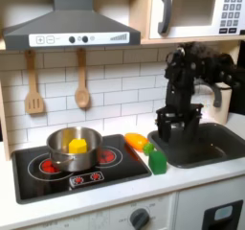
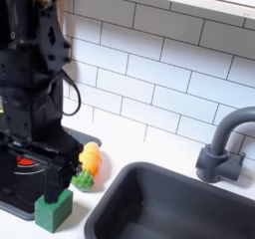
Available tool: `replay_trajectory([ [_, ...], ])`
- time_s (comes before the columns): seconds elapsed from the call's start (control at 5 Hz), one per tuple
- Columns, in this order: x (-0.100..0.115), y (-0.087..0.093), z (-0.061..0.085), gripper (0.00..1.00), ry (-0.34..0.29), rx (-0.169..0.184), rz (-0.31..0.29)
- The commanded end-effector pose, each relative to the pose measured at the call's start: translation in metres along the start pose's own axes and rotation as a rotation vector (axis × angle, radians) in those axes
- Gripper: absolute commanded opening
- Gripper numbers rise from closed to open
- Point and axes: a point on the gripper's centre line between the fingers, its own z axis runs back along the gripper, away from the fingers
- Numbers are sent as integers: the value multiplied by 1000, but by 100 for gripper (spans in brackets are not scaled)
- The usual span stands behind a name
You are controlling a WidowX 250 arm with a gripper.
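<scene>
My black gripper (image 1: 172, 133) hangs fingers-down at the sink's left edge, open, with nothing between its fingers. In the second exterior view the gripper (image 2: 52, 183) sits just above a green block (image 2: 52, 213) without touching it. In the first exterior view the same green block (image 1: 157, 161) stands on the counter, just below and left of the fingers. An orange and yellow toy food (image 1: 137, 140) (image 2: 91, 158) lies beside it, and a small green leafy piece (image 2: 82, 181) rests against that. On the stove, a silver pot (image 1: 69, 149) holds a yellow item (image 1: 77, 145).
A black stove top (image 1: 38, 169) with red burners fills the counter's left. The dark sink (image 1: 203, 146) (image 2: 169, 208) lies right of the gripper, with a grey faucet (image 2: 224, 143) behind it. Two wooden utensils (image 1: 33, 92) hang on the tiled wall, below a hood and a microwave (image 1: 196, 11).
</scene>
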Motion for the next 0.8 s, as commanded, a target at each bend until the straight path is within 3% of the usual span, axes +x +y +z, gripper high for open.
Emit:
replay_trajectory([
  [0.0,19,-1,-7,100,18,1,-13],
  [0.6,37,-6,-40,100,78,0,-34],
])
